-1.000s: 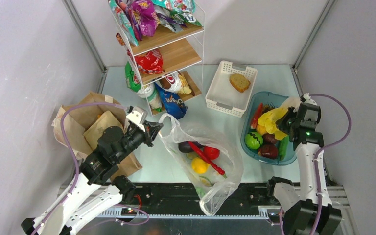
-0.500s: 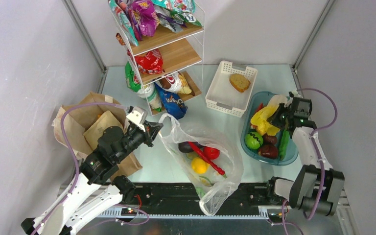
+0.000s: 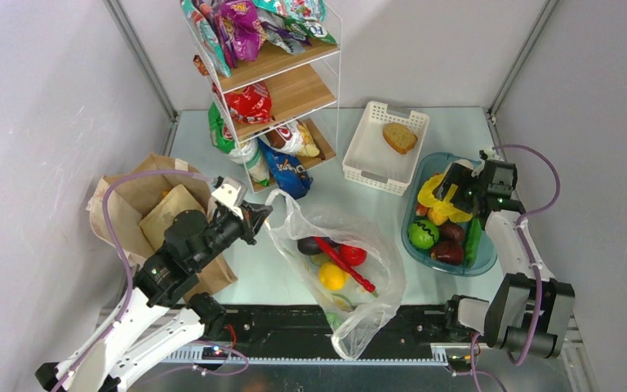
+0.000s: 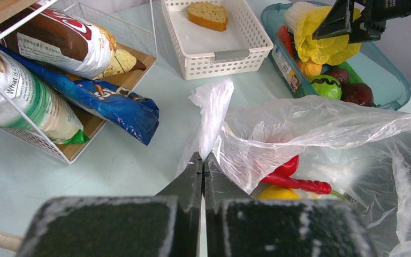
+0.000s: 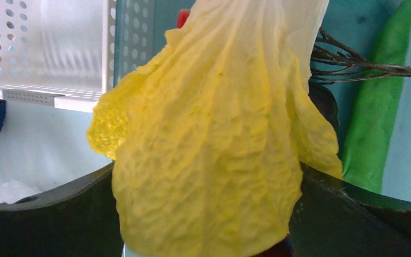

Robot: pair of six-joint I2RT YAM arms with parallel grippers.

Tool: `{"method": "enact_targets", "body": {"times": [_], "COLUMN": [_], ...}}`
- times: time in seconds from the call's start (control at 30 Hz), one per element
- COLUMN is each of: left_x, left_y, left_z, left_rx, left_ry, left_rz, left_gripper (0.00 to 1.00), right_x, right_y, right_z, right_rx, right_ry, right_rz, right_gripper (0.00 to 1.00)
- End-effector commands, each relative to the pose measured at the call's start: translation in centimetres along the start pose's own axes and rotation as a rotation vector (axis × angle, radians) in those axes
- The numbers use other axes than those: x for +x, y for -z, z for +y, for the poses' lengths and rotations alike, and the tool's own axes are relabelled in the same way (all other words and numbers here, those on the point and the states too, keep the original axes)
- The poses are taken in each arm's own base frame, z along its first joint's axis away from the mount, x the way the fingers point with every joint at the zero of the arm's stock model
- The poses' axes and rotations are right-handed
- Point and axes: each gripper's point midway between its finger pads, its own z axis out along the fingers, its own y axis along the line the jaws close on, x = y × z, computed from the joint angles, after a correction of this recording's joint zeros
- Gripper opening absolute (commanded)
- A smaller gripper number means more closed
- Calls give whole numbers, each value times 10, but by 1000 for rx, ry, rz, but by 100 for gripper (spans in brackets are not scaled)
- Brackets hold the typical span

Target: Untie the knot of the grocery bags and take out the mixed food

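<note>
Clear plastic carrier bag lies open on the worktop directly ahead of the left jaws. Its loop handle rises from their tips. Left gripper: jaws pressed fully together on the base of that handle.

Inside the bag, beyond the left jaws: dark eggplant, red tomato, long red chili, yellow fruit.

Brown paper bag sits behind and beside the left arm, well back from the jaws. Its contents cannot be made out.

Right gripper: jaws spread wide, releasing a crinkled yellow cabbage leaf that fills the gap from finger to finger. Below these jaws is the blue-tinted tub, holding green, dark red and orange produce. White slatted basket with bread slice stands just beside the tub, to the jaws' left.
</note>
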Motion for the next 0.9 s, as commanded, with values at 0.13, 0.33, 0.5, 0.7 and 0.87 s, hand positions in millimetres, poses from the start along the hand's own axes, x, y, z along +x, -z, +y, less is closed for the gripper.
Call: {"method": "enact_targets", "body": {"times": [0.13, 0.33, 0.5, 0.7, 0.87], "left_x": [-7, -9, -8, -7, -6], "left_y": [0, 2, 2, 1, 0], "left_z": [-3, -9, -10, -10, -7], "left_rx": [13, 45, 49, 50, 37], "left_ry": [2, 1, 1, -1, -2], "left_rz": [-22, -29, -27, -21, -19], "left_gripper": [0, 0, 0, 0, 0], "right_x": [-17, -10, -12, -1, 46], "right_y": [29, 59, 98, 156, 210], "right_z": [3, -4, 17, 130, 221], "right_rx": [30, 103, 51, -445, -776], "right_ry": [1, -36, 11, 107, 284], "right_rz": [-85, -101, -171, -187, -92], "right_gripper": [99, 99, 99, 96, 84]}}
